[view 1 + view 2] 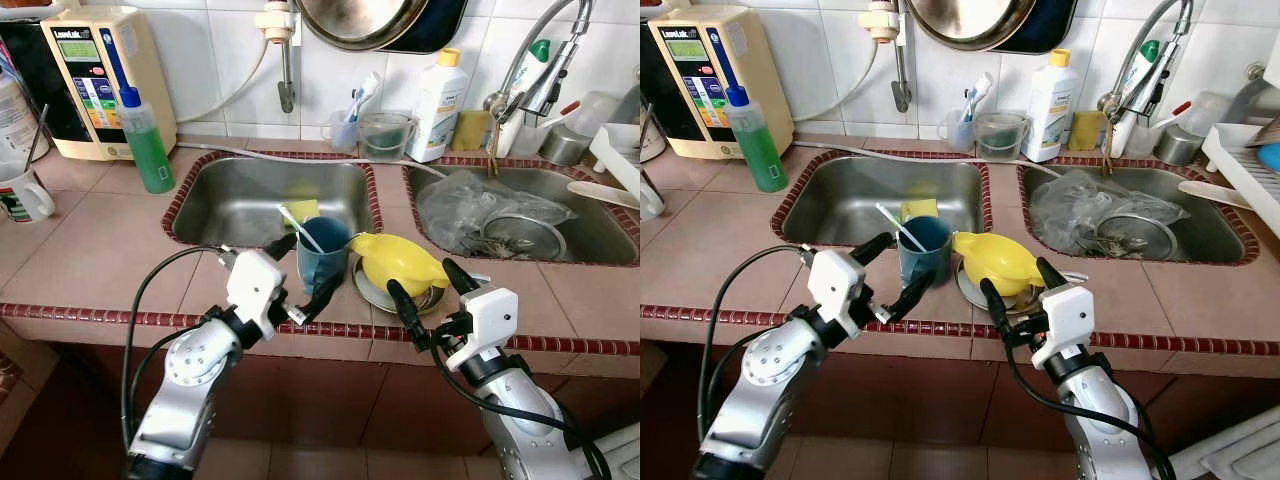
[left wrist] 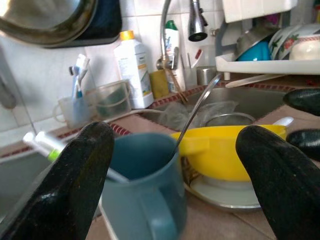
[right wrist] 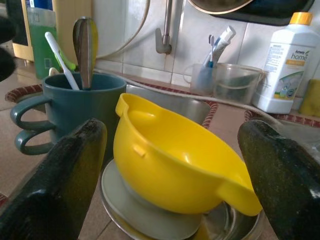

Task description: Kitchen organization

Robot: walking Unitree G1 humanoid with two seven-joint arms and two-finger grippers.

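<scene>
Two stacked blue mugs [image 1: 322, 255] upright, handles facing left gripper [image 1: 300, 276].

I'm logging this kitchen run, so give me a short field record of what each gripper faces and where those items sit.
left gripper: open, fingers either side of the blue mug
right gripper: open, facing the yellow bowl
blue mug: upright on the counter in front of the left sink, utensils inside
yellow bowl: tilted on a plate, beside the mug
right sink: crumpled plastic bag
</scene>
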